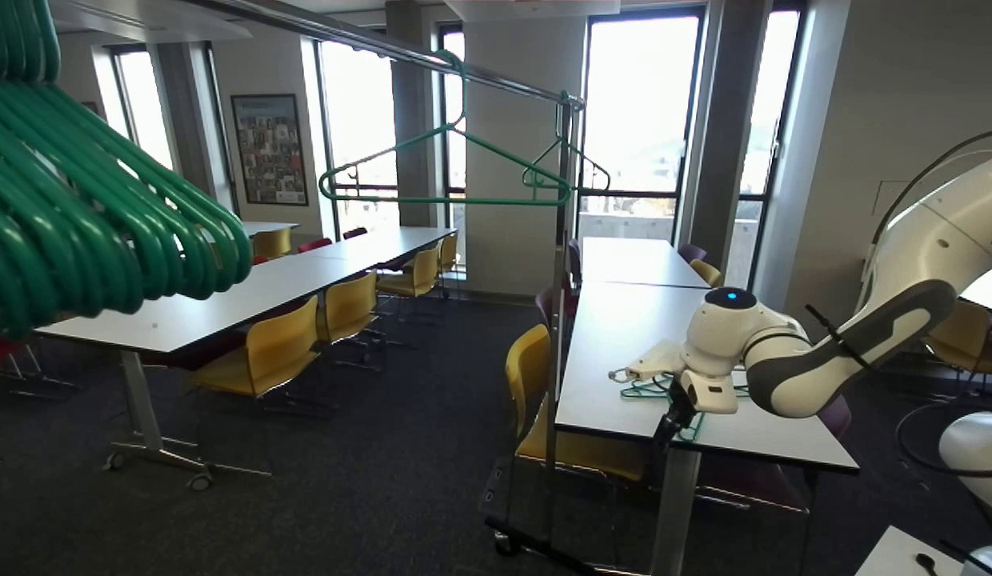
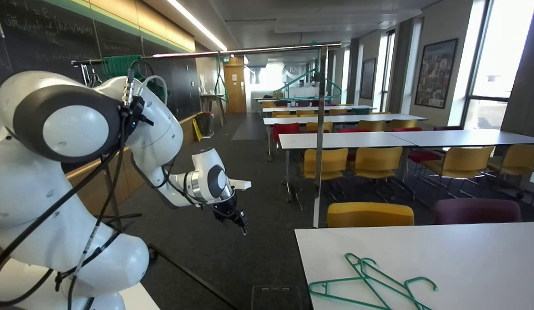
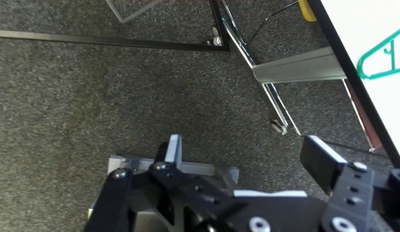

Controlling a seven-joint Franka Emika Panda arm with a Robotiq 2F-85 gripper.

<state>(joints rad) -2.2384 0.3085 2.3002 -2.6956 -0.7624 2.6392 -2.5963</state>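
Bunched hangers [image 1: 88, 232] hang from the rail [image 1: 504, 80] in the foreground. Remotely I observe my gripper [image 3: 246, 148], its jaws spread wide, above the floor [image 3: 187, 96] near the table [image 2: 486, 258], where two loose hangers [image 2: 365, 277] lie overlapped.

From here I read "1 =" chalked on the blackboard [image 2: 64, 54] and an "M" on the far wall [image 2: 295, 74]; other writing blurs.

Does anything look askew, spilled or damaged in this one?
Mildly untidy: green hangers lie crossed on a white table, one reaching right to its edge, while other hangers hang from the rail. I see no spill or damage.
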